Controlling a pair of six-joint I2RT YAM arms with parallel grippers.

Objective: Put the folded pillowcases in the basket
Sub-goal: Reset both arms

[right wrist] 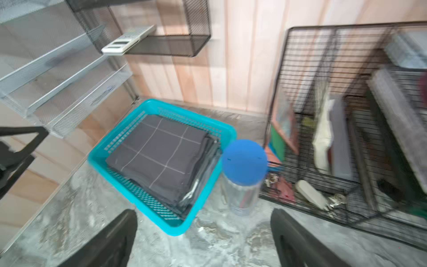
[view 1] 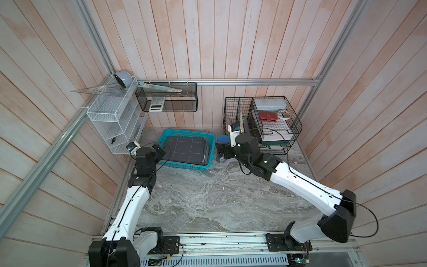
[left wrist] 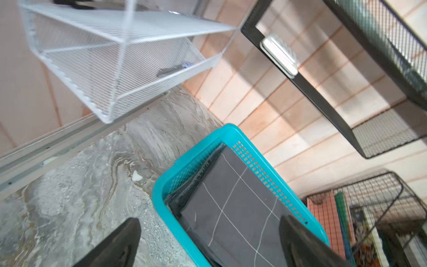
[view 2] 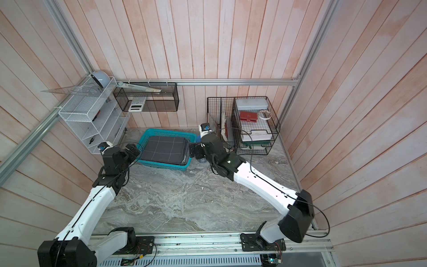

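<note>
Since the folded pillowcase (view 1: 184, 150) lies flat inside the teal basket (view 1: 184, 165), at eleven o'clock on the table (view 1: 208, 196) in both top views, I judge the placing done. My left gripper (view 1: 159, 148) hangs at the basket's nine o'clock side and my right gripper (view 1: 221, 151) at its three o'clock, both with jaws spread wide and empty. All that is left, I think, is drawing my arms clear.

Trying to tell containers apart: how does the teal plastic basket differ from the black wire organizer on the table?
The teal plastic lattice basket is low and open-topped; the black wire organizer is tall, with stacked tiers. The basket holds a folded dark grey pillowcase; the organizer holds a grey case and a red wallet. Both stand on the marble tabletop.
</note>
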